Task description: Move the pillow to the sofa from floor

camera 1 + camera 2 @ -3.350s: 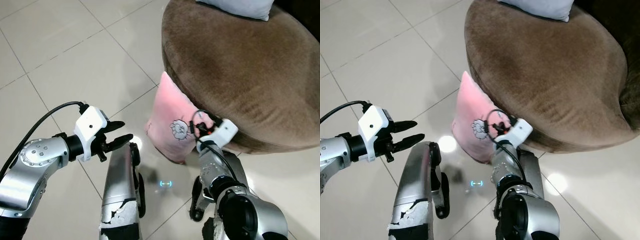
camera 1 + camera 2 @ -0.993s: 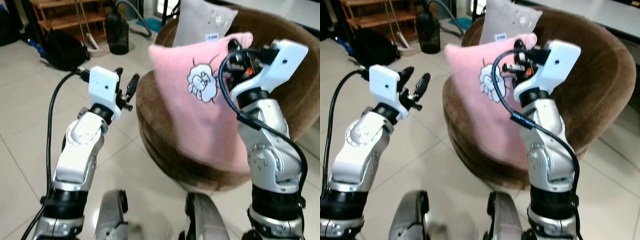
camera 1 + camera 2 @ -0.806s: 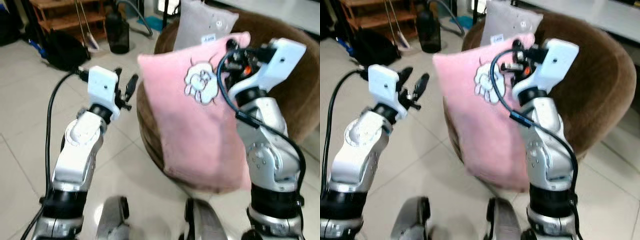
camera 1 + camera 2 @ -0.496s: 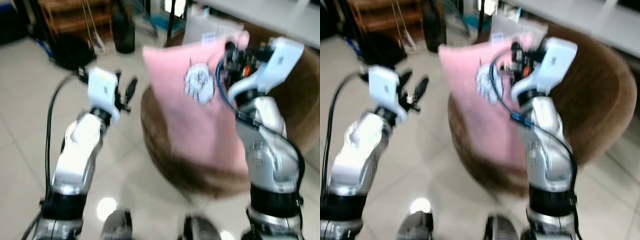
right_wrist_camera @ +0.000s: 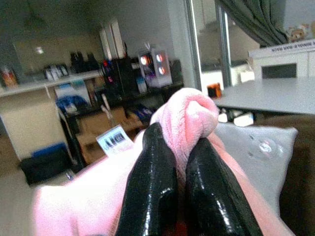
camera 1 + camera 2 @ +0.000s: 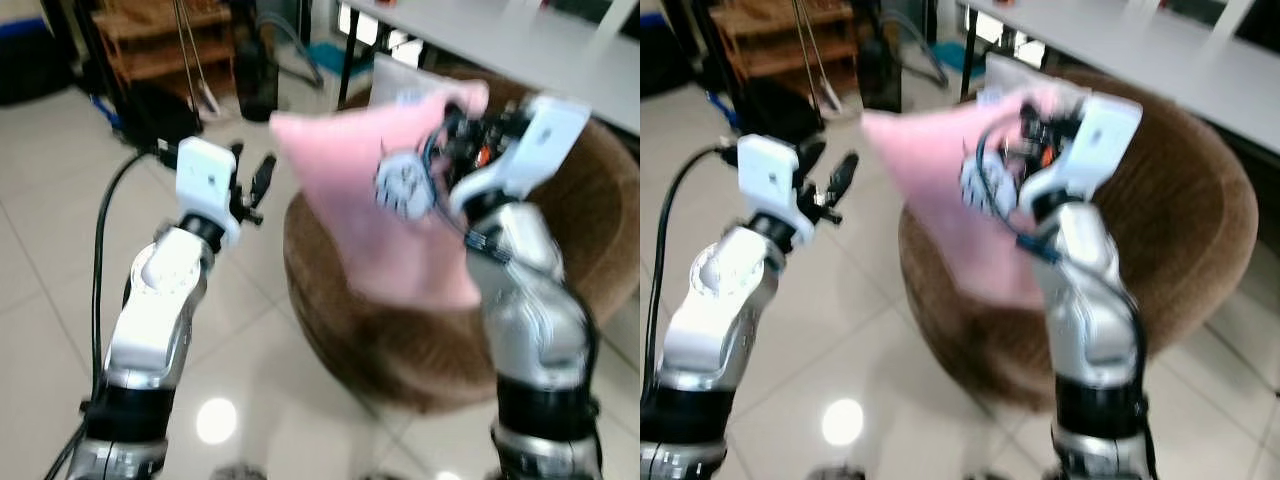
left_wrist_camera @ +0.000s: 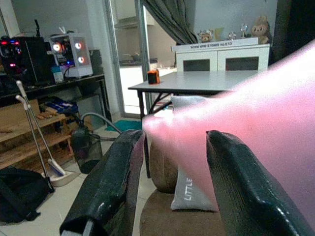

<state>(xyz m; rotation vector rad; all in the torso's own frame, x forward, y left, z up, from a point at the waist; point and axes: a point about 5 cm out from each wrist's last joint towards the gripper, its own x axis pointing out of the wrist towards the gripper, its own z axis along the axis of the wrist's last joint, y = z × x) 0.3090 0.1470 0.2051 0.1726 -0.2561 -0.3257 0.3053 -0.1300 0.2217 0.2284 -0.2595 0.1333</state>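
Grey table (image 6: 520, 40) behind; wooden shelf (image 6: 150, 45); black bag (image 6: 160, 110) below.

Fleecy pillow (image 6: 400, 215); plush sofa (image 6: 560, 290); glossy floor (image 6: 50, 300)

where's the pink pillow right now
The pink pillow hangs in the air, pinched at a corner by the right tool, over the front edge of the round brown sofa and just ahead of the grey cushion resting on its seat.

Right gripper (image 6: 1025, 135) holds pink pillow (image 6: 940, 175) aloft over brown sofa (image 6: 1180, 250), fingers apparently clamped on it, though blurred. Left gripper (image 6: 830, 170) raised at left, fingers apart.
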